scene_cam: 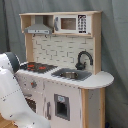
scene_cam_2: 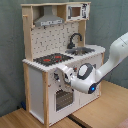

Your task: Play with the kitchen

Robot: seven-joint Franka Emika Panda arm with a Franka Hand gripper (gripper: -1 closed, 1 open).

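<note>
from my seat i cannot tell whether the jaws are open or closed: in the second exterior view the gripper is pressed in against the front panel of the kitchen, right at the row of knobs just under the stovetop, and the wrist hides the tips. in the first exterior view the arm fills the lower left and covers that same corner, so no help there. below the contact point sits the windowed oven door, and toward the second exterior view's right the counter carries the sink with the black faucet behind it. up top i see the grey hood and the small microwave on the shelf. the kitchen stands on a wooden desk, against a grey curtain. my guess is it is stiff and fairly light for its height, so a hard sideways shove could rock or slide it. i would treat the knobs as small, smooth, rigid parts to pinch lightly and turn, and the oven door as something to pull by its upper edge with a gentle arc, since toy hinges likely won't take much force. the faucet looks thin and easy to stress, so i would only nudge it.
</note>
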